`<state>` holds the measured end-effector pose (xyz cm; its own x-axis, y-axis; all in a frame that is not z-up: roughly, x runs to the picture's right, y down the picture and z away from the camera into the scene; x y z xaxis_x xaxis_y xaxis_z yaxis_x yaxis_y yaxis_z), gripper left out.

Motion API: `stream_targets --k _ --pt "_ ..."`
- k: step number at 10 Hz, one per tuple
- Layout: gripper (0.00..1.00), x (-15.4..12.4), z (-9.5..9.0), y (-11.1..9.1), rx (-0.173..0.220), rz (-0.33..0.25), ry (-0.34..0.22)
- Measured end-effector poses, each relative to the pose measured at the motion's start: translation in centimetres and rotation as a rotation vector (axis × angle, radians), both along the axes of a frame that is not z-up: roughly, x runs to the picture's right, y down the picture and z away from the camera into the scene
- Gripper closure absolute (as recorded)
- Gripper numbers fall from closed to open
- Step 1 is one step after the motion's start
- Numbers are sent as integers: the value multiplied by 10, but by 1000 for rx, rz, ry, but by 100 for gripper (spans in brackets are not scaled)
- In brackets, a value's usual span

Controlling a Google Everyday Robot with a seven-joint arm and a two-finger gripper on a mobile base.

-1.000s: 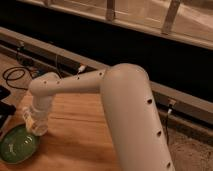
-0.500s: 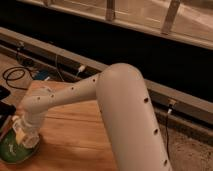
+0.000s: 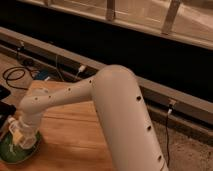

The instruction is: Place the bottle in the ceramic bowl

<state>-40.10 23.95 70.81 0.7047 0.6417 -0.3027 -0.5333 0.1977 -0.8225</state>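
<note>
The green ceramic bowl [image 3: 11, 154] sits at the front left corner of the wooden table [image 3: 75, 137], partly covered by my hand. My gripper [image 3: 22, 137] reaches down over the bowl, just above its inside. It is opening around the small white bottle [image 3: 15, 131], whose yellowish part shows between the fingers. The bottle is low over the bowl; I cannot tell whether it touches the bowl. My white arm [image 3: 115, 100] sweeps in from the lower right and hides much of the table.
A dark object [image 3: 4, 107] stands at the left edge beside the bowl. Black cables [image 3: 15, 77] lie on the floor beyond the table. A long ledge with a dark wall [image 3: 165, 95] runs behind.
My gripper has moved left and down with the bottle, from above the bowl's right rim to low over the bowl's inside.
</note>
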Motion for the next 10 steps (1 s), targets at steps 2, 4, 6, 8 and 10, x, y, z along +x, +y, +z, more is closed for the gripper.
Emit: stream_targets --k 2,4,6,8,10 --pt "48 1 1 -1 0 3 2" --pt "30 0 0 0 0 1 1" --pt "20 0 0 -1 0 2 1" --pt "20 1 1 -1 0 3 2" --pt "20 1 1 -1 0 3 2"
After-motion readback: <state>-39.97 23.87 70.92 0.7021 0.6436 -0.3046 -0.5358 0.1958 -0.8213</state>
